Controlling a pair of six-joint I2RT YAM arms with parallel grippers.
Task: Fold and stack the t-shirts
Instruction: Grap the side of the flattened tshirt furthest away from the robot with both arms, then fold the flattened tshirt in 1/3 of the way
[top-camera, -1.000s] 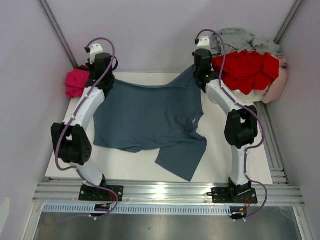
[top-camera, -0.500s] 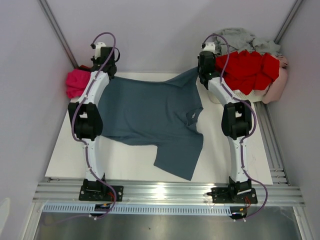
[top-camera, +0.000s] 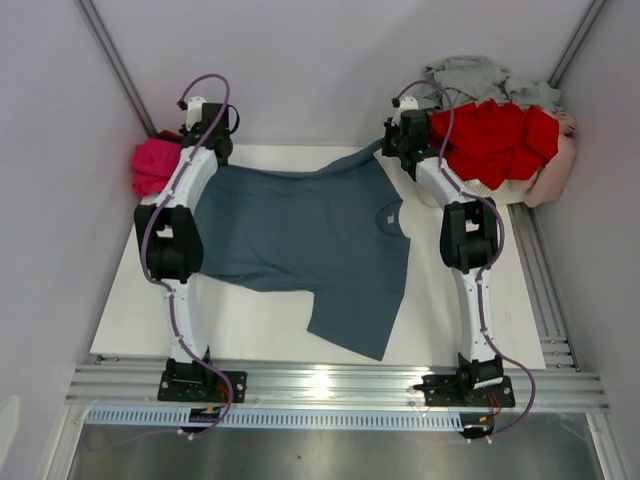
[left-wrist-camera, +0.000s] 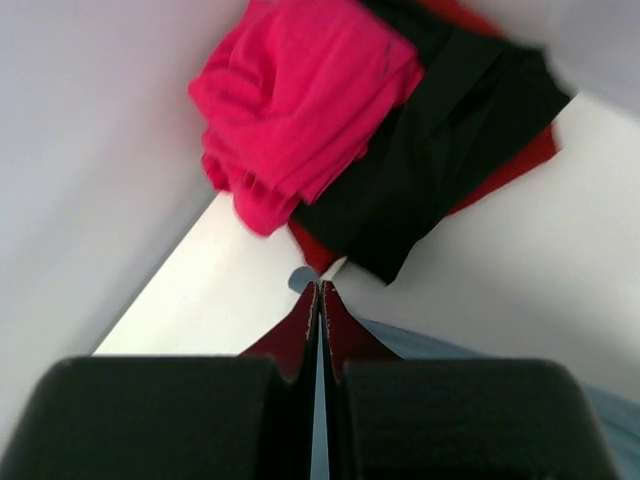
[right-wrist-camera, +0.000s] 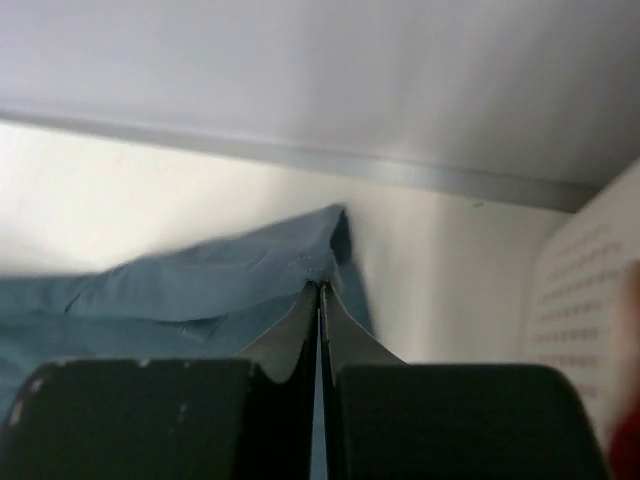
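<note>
The slate blue-grey t-shirt (top-camera: 300, 240) lies spread on the white table (top-camera: 250, 325), its small neck label (top-camera: 390, 213) showing. My left gripper (top-camera: 208, 160) (left-wrist-camera: 318, 290) is shut on the shirt's far left corner, where a sliver of blue cloth (left-wrist-camera: 440, 347) shows beside the tips. My right gripper (top-camera: 388, 150) (right-wrist-camera: 320, 287) is shut on the far right corner, pinching the end of the t-shirt's far sleeve. A stack of magenta-pink (left-wrist-camera: 300, 100), black (left-wrist-camera: 450, 150) and red (left-wrist-camera: 525, 160) shirts sits just beyond the left gripper.
A white lattice basket (top-camera: 490, 190) (right-wrist-camera: 590, 300) at the back right holds red shirts (top-camera: 495, 135) and a pale grey one (top-camera: 480, 75). The pink stack (top-camera: 152, 165) sits at the back left corner. Walls close in on the back and both sides.
Both arms have come down toward the table, drawing the shirt's far edge with them. The cloth now lies flatter and the neck label still shows.
</note>
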